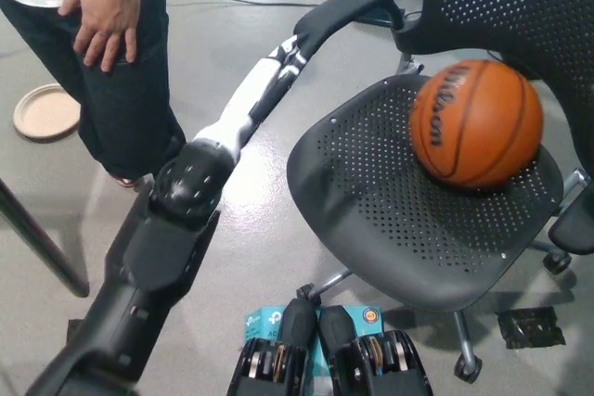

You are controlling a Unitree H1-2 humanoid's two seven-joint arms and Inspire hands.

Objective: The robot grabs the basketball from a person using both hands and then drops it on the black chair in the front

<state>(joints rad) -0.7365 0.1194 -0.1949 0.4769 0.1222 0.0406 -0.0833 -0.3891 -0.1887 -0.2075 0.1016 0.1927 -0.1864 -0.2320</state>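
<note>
The orange rubber basketball with black seams and black lettering (476, 123) rests on the perforated seat of the black mesh-backed office chair (390, 220), toward the seat's rear right, against the base of the backrest. No robot hand touches it. The left robot hand, white with black segments (277, 67), is stretched out flat beside the chair's left armrest (348, 8), its fingers extended and released, holding nothing; its tips lie close to the armrest, and contact cannot be judged. The dark forearm runs back from it toward the lower left. The right robot hand is out of view. At upper left stands a person in dark trousers and a white top (121, 71), one hand (104, 12) hanging against the thigh. A round beige dish (45, 110) lies on the grey floor beside the person.
</note>
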